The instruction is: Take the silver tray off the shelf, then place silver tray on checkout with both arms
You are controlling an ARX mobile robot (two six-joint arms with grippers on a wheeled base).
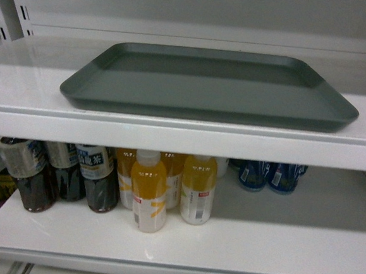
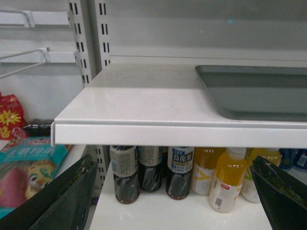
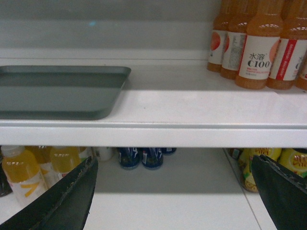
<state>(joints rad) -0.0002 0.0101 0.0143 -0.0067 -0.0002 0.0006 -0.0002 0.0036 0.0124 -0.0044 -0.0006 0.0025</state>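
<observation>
While only the right wrist view shows orange bottles (image 3: 254,43), the silver tray (image 1: 209,85) appears everywhere.

You are in a shop, facing a stocked retail shelf unit. White metal shelf boards (image 1: 183,137) hang on slotted uprights (image 2: 86,43), the kind used in stores. Below, rows of drinks stand grouped by kind: dark tea bottles (image 1: 97,178), yellow juice bottles (image 1: 148,198) and blue cans (image 1: 269,175). Orange C100 bottles (image 3: 256,45) line the upper board, and snack packets (image 2: 29,158) fill the neighbouring bay.
</observation>
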